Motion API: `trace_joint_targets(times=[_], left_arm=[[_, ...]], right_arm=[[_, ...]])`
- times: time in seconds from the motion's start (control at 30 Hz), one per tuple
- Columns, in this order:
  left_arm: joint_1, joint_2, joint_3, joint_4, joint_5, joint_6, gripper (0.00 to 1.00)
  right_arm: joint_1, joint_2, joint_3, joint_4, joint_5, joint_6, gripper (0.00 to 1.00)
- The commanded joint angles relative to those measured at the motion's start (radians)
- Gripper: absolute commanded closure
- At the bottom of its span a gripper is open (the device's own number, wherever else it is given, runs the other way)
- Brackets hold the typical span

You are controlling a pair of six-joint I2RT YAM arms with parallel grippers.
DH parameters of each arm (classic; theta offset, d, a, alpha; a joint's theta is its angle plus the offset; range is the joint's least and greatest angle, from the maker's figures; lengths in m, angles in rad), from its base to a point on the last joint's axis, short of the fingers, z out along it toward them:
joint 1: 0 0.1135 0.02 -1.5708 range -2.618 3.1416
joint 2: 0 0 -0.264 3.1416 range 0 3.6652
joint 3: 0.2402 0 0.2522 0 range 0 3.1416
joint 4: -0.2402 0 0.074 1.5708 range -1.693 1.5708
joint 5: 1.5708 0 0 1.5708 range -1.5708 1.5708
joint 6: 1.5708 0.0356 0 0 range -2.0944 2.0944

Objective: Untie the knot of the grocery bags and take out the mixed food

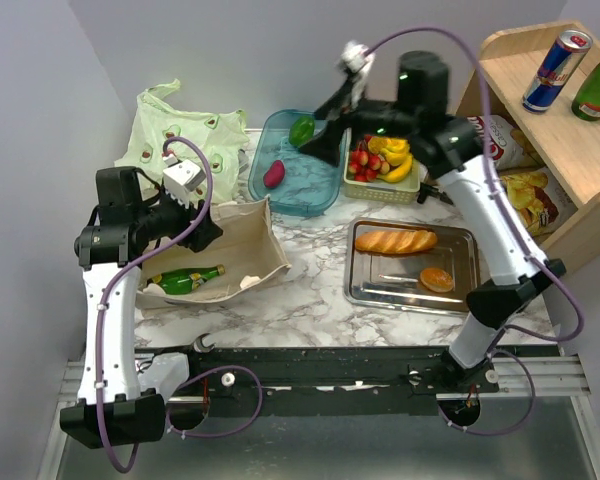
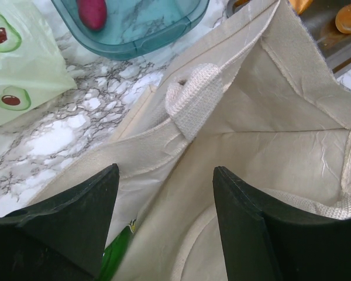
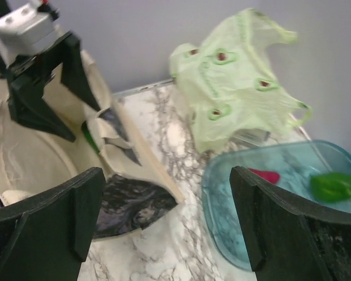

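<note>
The left end effector [image 2: 167, 172] is released, jaws apart at the mouth of the beige tote [image 1: 242, 235] on the bench [image 1: 310, 290]. The right end effector [image 3: 167, 175] is released and empty. The green bottle [image 1: 185, 280] inside is probably rigid and slippery: grasp across its body.

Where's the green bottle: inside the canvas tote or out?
Inside. The green bottle lies on its side within the open mouth of the beige canvas tote.
</note>
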Motion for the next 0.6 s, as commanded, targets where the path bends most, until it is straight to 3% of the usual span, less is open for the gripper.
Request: trace_joint_targets(times=[0.0,0.1,0.27,0.57], left_arm=[[0.009,-0.038,-0.01,0.034,-0.066,-0.061,0.34],[0.025,-0.046,-0.015,0.035,-0.103,-0.073,0.35],[0.046,-0.065,-0.038,0.049,-0.156,-0.085,0.37],[0.072,-0.096,-0.063,-0.021,-0.109,-0.016,0.41]], right_arm=[[0.184,0.077,0.008,0.029,0.068,-0.219,0.04],[0.263,0.151,0.047,0.052,0.046,-0.218,0.04],[0.367,0.181,-0.074,0.138,0.058,-0.301,0.04],[0.399,0.273,-0.105,0.278,0.296,-0.352,0.05]])
